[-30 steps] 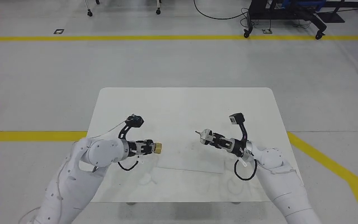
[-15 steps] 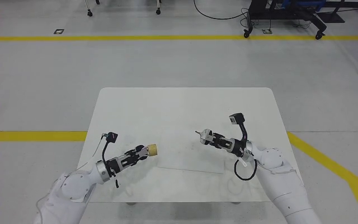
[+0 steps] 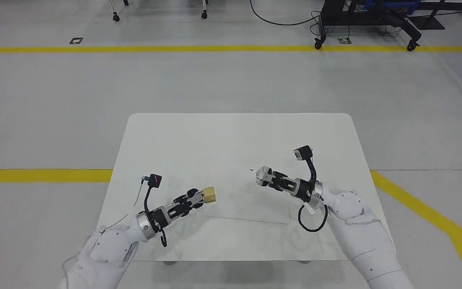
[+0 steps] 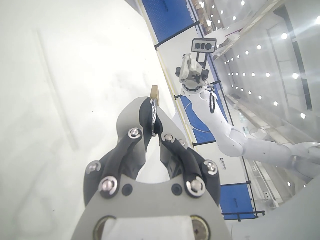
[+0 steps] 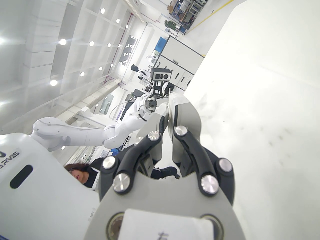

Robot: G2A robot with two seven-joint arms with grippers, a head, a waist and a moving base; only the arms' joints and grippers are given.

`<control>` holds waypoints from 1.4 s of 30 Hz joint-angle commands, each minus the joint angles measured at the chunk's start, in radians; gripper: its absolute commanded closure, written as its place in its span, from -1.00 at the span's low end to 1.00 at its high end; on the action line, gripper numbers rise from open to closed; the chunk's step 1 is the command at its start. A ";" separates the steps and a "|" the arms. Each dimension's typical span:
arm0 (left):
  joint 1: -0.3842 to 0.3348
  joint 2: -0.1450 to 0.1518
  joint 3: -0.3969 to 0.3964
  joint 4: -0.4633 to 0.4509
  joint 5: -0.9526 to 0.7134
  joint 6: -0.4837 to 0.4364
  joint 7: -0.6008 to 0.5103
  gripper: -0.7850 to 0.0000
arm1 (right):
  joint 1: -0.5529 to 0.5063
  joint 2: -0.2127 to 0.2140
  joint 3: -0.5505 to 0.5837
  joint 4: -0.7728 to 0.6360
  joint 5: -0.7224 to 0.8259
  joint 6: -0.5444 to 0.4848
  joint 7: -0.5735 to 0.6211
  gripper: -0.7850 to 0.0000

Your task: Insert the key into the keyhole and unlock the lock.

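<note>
A small brass lock (image 3: 210,193) sticks out of my left gripper (image 3: 199,196), which is shut on it above the table's front left part. In the left wrist view the lock's brass end (image 4: 154,92) pokes past the closed fingertips (image 4: 147,116). My right gripper (image 3: 266,175) hovers right of centre, shut on a thin silver key (image 3: 255,172) whose tip points left toward the lock. A gap of open table lies between key tip and lock. In the right wrist view the key is a thin sliver (image 5: 170,98) between the closed fingers, with the left gripper (image 5: 151,104) farther off.
The white table (image 3: 238,137) carries faint scuff marks and a thin raised strip (image 4: 57,93) near the front. Yellow floor lines run behind and beside the table. Wheeled equipment stands on the floor at the far back right (image 3: 375,22).
My left arm has swung down and out, its wrist camera dropping leftward, then pushed the lock slightly right toward the key. The right gripper has barely shifted.
</note>
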 commanded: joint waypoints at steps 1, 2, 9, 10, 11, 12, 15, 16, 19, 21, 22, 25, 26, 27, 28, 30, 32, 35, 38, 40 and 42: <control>-0.011 -0.003 0.008 0.015 0.010 -0.078 0.016 1.00 | 0.000 -0.002 -0.007 -0.005 0.006 0.004 -0.007 1.00; -0.018 -0.005 0.016 0.020 0.016 -0.114 0.027 1.00 | 0.001 -0.004 -0.012 -0.007 0.015 0.005 -0.005 1.00; -0.073 -0.019 0.066 0.060 0.131 -0.172 0.081 1.00 | 0.017 -0.011 -0.023 0.017 0.036 0.017 -0.051 1.00; -0.073 -0.019 0.066 0.060 0.131 -0.172 0.081 1.00 | 0.017 -0.011 -0.023 0.017 0.036 0.017 -0.051 1.00; -0.073 -0.019 0.066 0.060 0.131 -0.172 0.081 1.00 | 0.017 -0.011 -0.023 0.017 0.036 0.017 -0.051 1.00; -0.073 -0.019 0.066 0.060 0.131 -0.172 0.081 1.00 | 0.017 -0.011 -0.023 0.017 0.036 0.017 -0.051 1.00; -0.071 -0.018 0.059 0.057 0.160 -0.155 0.098 1.00 | 0.015 -0.012 -0.025 0.016 0.036 0.022 -0.051 1.00; -0.064 -0.018 0.054 0.048 0.197 -0.144 0.127 1.00 | 0.010 -0.013 -0.036 0.015 0.036 0.055 -0.045 1.00; -0.045 -0.021 0.051 0.033 0.267 -0.182 0.213 1.00 | 0.022 -0.019 -0.047 0.019 0.048 0.103 -0.069 1.00; -0.032 -0.024 0.054 0.023 0.335 -0.220 0.277 1.00 | 0.026 -0.022 -0.055 0.022 0.060 0.111 -0.070 1.00; -0.028 -0.026 0.059 0.017 0.365 -0.236 0.302 1.00 | 0.027 -0.024 -0.058 0.023 0.068 0.115 -0.071 1.00; -0.024 -0.033 0.072 0.016 0.434 -0.248 0.374 1.00 | 0.029 -0.029 -0.069 0.025 0.087 0.132 -0.076 1.00; -0.026 -0.035 0.075 0.018 0.450 -0.241 0.392 1.00 | 0.030 -0.031 -0.073 0.024 0.096 0.140 -0.080 1.00; -0.027 -0.037 0.076 0.019 0.468 -0.230 0.410 1.00 | 0.032 -0.034 -0.080 0.024 0.102 0.149 -0.085 1.00; -0.030 -0.039 0.079 0.017 0.491 -0.223 0.422 1.00 | 0.034 -0.037 -0.087 0.024 0.108 0.158 -0.089 1.00; -0.038 -0.044 0.090 0.010 0.548 -0.200 0.456 1.00 | 0.040 -0.042 -0.101 0.026 0.114 0.171 -0.091 1.00; -0.040 -0.048 0.099 0.008 0.598 -0.186 0.497 1.00 | 0.045 -0.047 -0.111 0.031 0.115 0.179 -0.093 1.00; -0.043 -0.053 0.111 0.011 0.653 -0.175 0.540 1.00 | 0.052 -0.051 -0.120 0.037 0.112 0.183 -0.091 1.00; -0.048 -0.058 0.124 0.017 0.675 -0.165 0.558 1.00 | 0.056 -0.055 -0.128 0.040 0.116 0.181 -0.081 1.00; -0.053 -0.060 0.131 0.022 0.683 -0.162 0.565 1.00 | 0.057 -0.057 -0.131 0.040 0.125 0.178 -0.070 1.00; -0.057 -0.062 0.135 0.027 0.691 -0.162 0.572 1.00 | 0.060 -0.059 -0.135 0.041 0.129 0.178 -0.060 1.00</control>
